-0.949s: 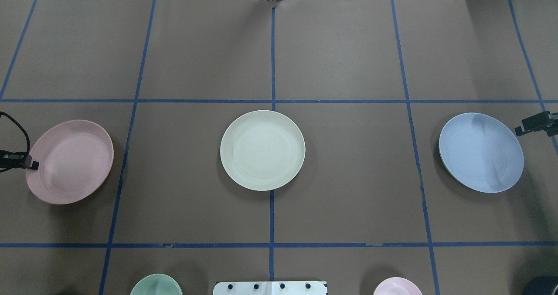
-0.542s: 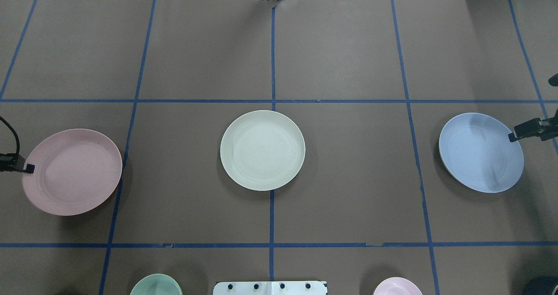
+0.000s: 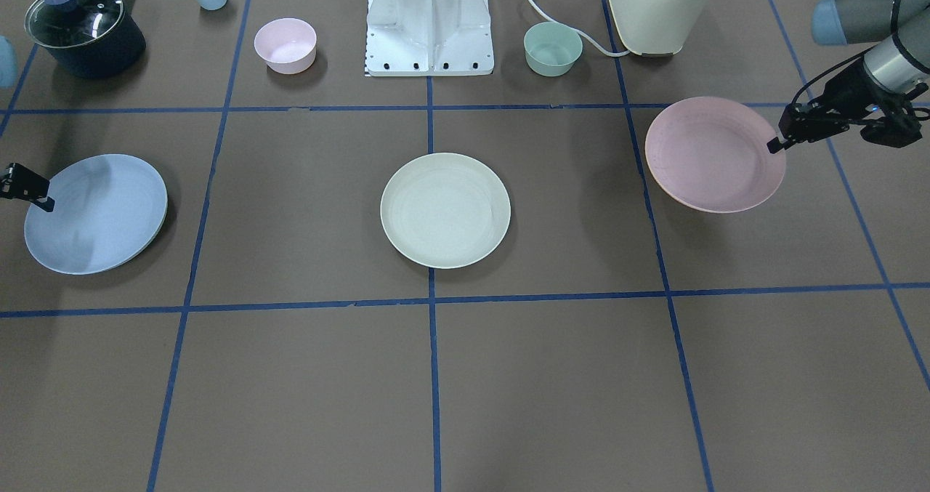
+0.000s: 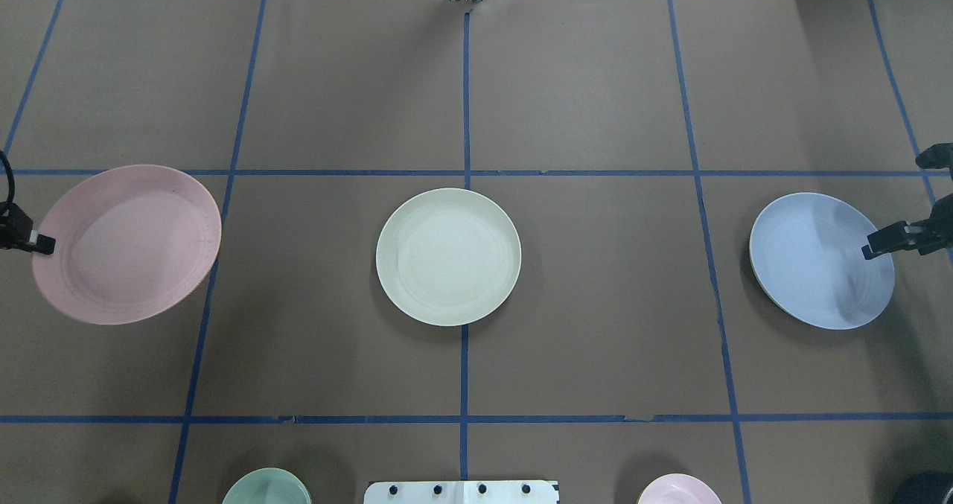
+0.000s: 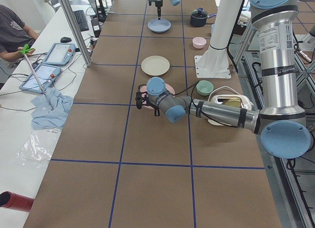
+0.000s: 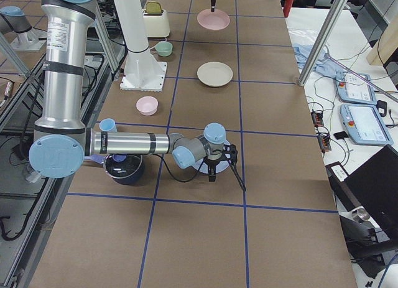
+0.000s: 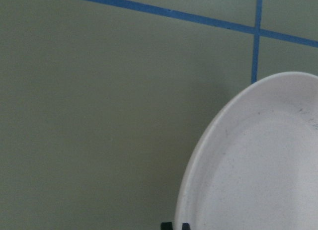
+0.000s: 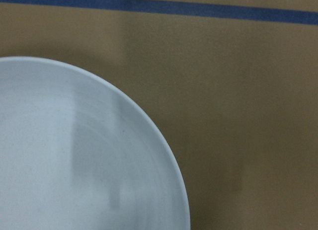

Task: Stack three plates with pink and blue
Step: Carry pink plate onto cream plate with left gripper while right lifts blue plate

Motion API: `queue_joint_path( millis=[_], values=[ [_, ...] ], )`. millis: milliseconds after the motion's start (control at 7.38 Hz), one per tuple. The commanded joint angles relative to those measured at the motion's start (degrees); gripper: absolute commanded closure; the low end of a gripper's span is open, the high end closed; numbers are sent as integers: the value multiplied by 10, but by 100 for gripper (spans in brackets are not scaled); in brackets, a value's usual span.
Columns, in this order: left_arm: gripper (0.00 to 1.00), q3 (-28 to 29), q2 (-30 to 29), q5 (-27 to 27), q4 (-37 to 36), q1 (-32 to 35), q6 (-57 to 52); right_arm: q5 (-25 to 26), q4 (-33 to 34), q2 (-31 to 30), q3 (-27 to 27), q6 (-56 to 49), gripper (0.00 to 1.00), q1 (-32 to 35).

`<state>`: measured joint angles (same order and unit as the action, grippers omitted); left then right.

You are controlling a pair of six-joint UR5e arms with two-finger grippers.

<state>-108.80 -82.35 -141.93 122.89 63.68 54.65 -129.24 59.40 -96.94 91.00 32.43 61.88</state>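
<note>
The left gripper (image 4: 47, 245) pinches the outer rim of the pink plate (image 4: 126, 243) near the table's left edge, its fingers narrow on it. Judging by the offset shadow, the plate hangs clear of the surface. The cream plate (image 4: 448, 257) lies flat and bare at the table's middle. Near the right edge the blue plate (image 4: 811, 266) lies on the table, with the right gripper (image 4: 868, 252) over its outer rim. Those fingers are wide open, and the right wrist view shows none touching the plate.

The step in hand looks like carrying the pink plate to the cream one. The next move calls for level travel toward the middle, then a low, centred release.

Along the robot-side edge, the mint-green bowl (image 3: 552, 47) and the pink bowl (image 3: 285, 45) look empty. The lidded pot (image 3: 83, 30) at the right corner hides its contents.
</note>
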Motion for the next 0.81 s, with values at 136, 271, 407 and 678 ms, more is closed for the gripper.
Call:
queue_joint_path(
  millis=[136,271,407,678],
  values=[
    [100,-23,-58,1,-57,0,38,0,-3,0,-20,3,52,-13],
    [100,-23,-72,3,-58,-5,57,0,-9,0,-21,4,95,-13],
    [100,-23,-83,4,-58,-12,70,-1,-8,0,-21,1,100,-13],
    [100,-20,-148,55,-58,-78,164,-13,-9,-1,-8,4,100,-12]
  ],
)
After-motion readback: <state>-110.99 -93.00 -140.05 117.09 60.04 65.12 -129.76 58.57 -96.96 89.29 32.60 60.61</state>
